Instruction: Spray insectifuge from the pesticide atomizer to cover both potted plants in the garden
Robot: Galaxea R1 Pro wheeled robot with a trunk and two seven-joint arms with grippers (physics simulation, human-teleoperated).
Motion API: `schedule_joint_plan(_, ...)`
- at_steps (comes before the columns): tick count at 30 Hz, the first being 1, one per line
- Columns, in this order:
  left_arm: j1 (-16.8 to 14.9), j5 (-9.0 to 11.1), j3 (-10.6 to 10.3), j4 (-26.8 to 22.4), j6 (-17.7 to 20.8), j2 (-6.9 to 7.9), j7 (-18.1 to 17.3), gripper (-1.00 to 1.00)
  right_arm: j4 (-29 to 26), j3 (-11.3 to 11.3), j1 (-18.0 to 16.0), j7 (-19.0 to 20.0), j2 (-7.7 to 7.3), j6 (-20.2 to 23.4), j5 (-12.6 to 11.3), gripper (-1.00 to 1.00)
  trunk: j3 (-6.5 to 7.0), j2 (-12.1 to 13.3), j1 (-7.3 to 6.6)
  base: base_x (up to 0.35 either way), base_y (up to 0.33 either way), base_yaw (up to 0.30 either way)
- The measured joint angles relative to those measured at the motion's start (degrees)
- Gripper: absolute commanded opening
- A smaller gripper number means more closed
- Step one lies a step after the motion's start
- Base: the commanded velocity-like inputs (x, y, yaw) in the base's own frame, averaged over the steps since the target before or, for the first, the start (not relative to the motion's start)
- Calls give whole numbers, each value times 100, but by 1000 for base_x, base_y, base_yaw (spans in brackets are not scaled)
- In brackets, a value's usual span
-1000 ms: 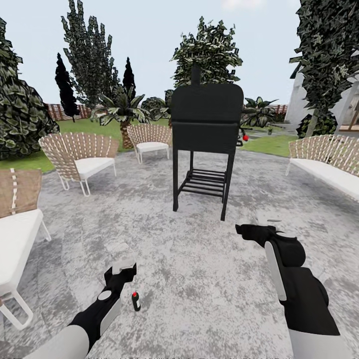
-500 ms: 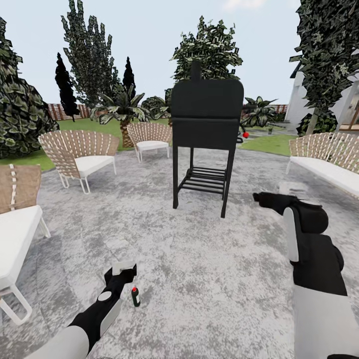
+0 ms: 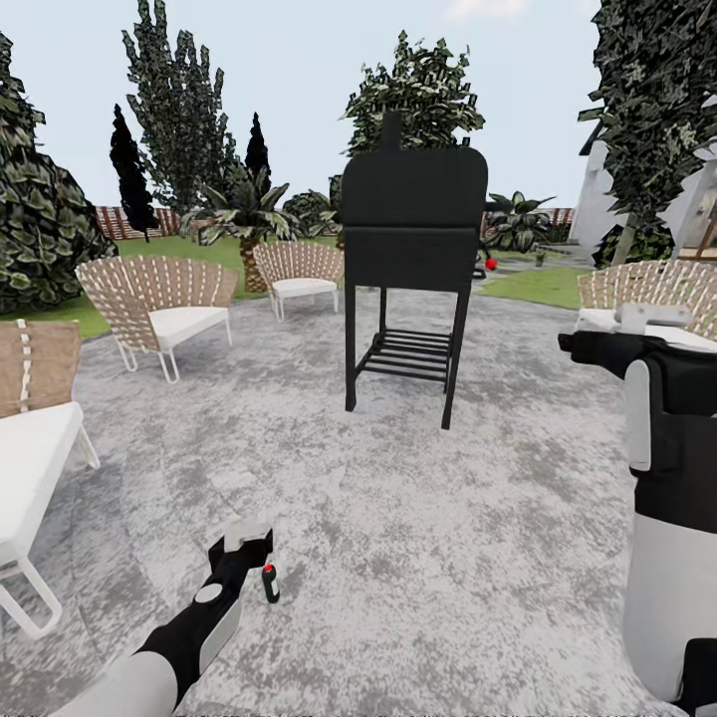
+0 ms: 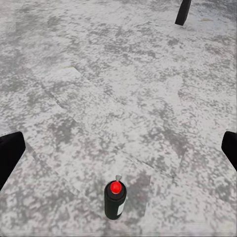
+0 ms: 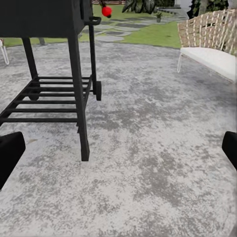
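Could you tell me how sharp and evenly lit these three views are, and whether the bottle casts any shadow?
Head view: flat, even daylight, trees blocky, pesticide atomizer small and soft beside the left gripper. Left wrist view: atomizer fairly crisp, only a faint dark patch beside it on the mottled patio. Right wrist view: grill sharp, its shadow barely visible.

Dark-green pesticide atomizer (image 4: 115,199), red tip, on mottled grey patio (image 3: 398,518); black grill (image 3: 412,239); white-cushioned woven chairs (image 3: 159,304)

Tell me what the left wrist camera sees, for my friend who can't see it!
A small dark-green pesticide atomizer with a red tip stands upright on the speckled grey stone patio. The open left end effector hangs above it, not touching, one black fingertip at each side edge.
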Motion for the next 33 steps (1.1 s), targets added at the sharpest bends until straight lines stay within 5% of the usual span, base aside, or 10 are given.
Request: schedule_joint_plan(33,-8,3,-16,116,280,6,-231,100,5,-5,475,-7,88,-330,36,100,-732,-45,86,0,0,0)
